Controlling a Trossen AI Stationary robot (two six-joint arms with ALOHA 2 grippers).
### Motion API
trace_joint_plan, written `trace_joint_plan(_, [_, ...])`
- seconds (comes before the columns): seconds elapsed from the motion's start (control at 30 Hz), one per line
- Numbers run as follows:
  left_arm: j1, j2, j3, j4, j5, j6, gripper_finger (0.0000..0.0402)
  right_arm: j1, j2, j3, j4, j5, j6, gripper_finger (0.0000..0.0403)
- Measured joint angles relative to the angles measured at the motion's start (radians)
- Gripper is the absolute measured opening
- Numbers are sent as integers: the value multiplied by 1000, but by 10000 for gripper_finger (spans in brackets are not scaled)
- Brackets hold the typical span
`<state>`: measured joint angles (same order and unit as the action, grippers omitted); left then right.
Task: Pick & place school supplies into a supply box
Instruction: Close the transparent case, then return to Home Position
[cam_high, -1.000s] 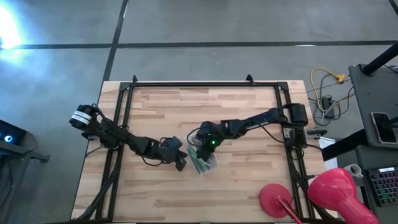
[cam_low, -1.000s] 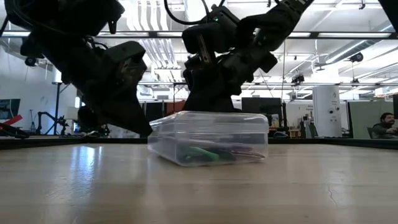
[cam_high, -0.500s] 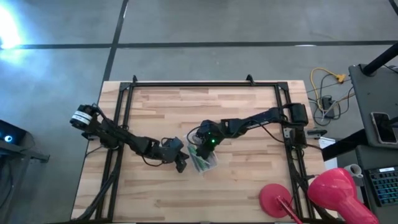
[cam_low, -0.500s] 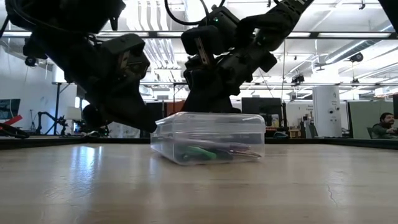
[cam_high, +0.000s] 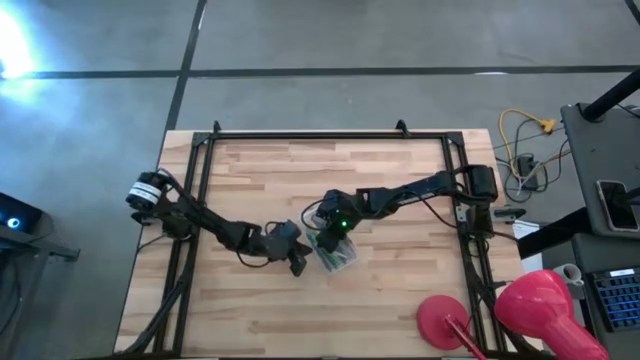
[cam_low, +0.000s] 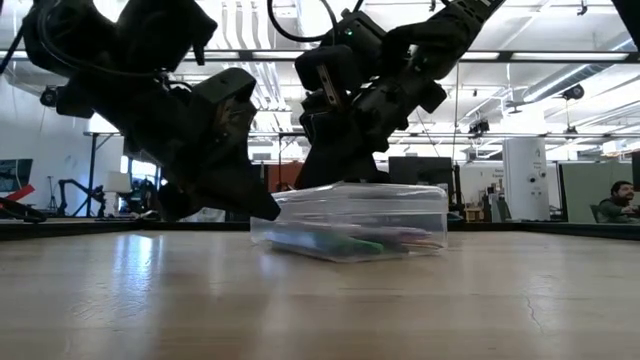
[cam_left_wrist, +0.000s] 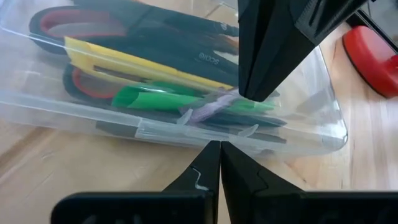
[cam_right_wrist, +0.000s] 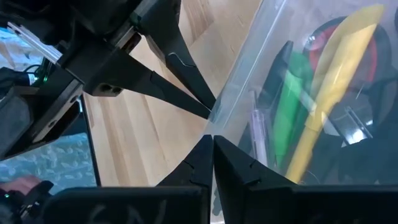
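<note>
The clear supply box (cam_high: 339, 255) sits on its base mid-table, holding red-handled scissors (cam_left_wrist: 59, 18), a yellow pen (cam_left_wrist: 143, 65), a green pen (cam_left_wrist: 168, 99), a lilac pen (cam_left_wrist: 211, 107) and dark pens. My left gripper (cam_high: 298, 264), shut, is at the box's left side. My right gripper (cam_high: 322, 232), shut, comes down from the far right to the same side of the box (cam_right_wrist: 249, 81). In the low view both grippers crowd the box (cam_low: 360, 222); the left gripper (cam_low: 262, 205) is on the picture's left. My left gripper pushes with its shut fingertips (cam_left_wrist: 219, 149) against the box's long side wall (cam_left_wrist: 186, 127), slanting down from the table's left. The box stays flat on the table. My right gripper sets its shut fingertips (cam_right_wrist: 214, 148) at the rim of that wall (cam_right_wrist: 219, 106), slanting down from above. Whether they press on it, I cannot tell.
Two big pink-red round objects (cam_high: 445, 322) (cam_high: 545, 305) lie at the table's near right corner. Black frame rails (cam_high: 200, 170) run along the left, right and far edges. Bare wood lies near and far of the box. A person (cam_low: 620, 200) sits far behind in the room.
My left gripper has moved toward the table's right, staying shut, and the box has slid a little to the right and turned slightly on the table ahead of it. My right gripper has stayed at the box's rim.
</note>
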<state>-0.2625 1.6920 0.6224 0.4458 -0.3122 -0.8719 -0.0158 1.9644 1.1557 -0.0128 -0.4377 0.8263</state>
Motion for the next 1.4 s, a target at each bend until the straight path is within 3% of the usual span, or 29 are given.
trace_joint_plan(0.13, [-12, -20, -2, -38, 0, 0, 0, -3, -6, 0, 1, 0, -1, 9])
trace_joint_plan(0.27, [-32, -49, -9, -181, -7, -3, 0, -6, -45, -3, -18, 10, -21, 9])
trace_joint_plan(0.5, [-67, -86, -15, -278, -26, -93, 0, -19, -185, -1, -32, 159, -89, 9])
trace_joint_plan(0.63, [-71, -163, -10, -266, -66, -104, 0, -15, -279, -2, -55, 248, -215, 9])
trace_joint_plan(0.77, [-71, -301, -1, -263, -69, -4, 0, -21, -377, 0, -103, 266, -344, 9])
trace_joint_plan(0.93, [-59, -499, -11, -283, -69, 126, 0, -27, -515, -1, -161, 258, -436, 9])
trace_joint_plan(1.07, [-54, -649, -27, -314, -82, 138, 0, -25, -628, -1, -222, 257, -448, 9])
trace_joint_plan(1.2, [-56, -777, -42, -316, -86, 107, 0, 3, -750, 0, -435, 121, -520, 9])
trace_joint_plan(1.27, [-58, -819, -41, -308, -86, 105, 0, 5, -801, -16, -532, 71, -476, 9])
trace_joint_plan(1.4, [-54, -881, -51, -311, -84, 104, 0, 0, -933, -159, -493, 59, -409, 9])
